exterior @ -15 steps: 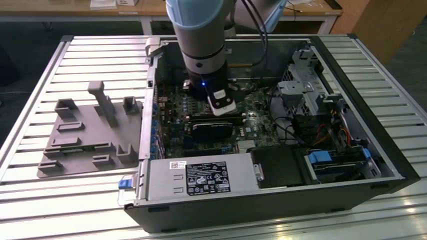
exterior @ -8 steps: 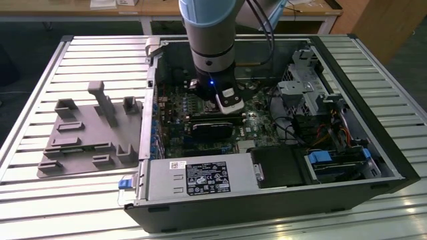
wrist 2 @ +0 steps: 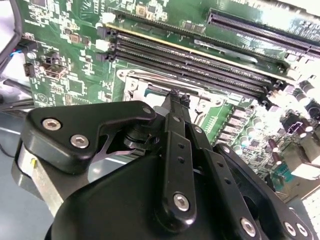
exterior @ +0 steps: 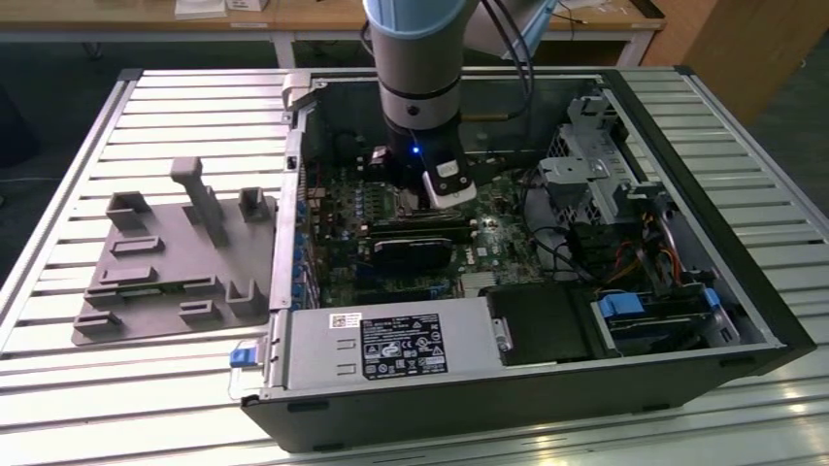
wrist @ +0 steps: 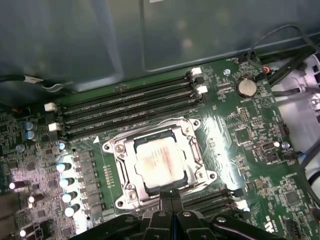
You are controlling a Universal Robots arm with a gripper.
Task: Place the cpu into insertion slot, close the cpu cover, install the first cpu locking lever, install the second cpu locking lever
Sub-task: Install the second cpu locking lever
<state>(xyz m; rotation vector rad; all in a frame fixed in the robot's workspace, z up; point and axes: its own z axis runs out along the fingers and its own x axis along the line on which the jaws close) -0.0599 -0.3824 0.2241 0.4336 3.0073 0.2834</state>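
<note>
A desk [exterior: 104,146] with a ribbed silver-grey metal top of long parallel slats carries two things. A black open-sided computer tower case [exterior: 518,388] lies on its side across the middle and the exterior view's right. Just beside it, toward the exterior view's left, a flat grey moulded fixture plate [exterior: 169,272] with upright posts rests on the slats

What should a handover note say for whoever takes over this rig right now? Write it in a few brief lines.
End effector: fingers together, holding nothing, just over the socket's edge.
CPU: seated in the slot, silver top showing.
Cover: lying flat around the CPU, so it looks closed.
Levers: whether either is latched cannot be told.
Done: CPU placed, cover apparently down.
Left: check and install both levers.
</note>
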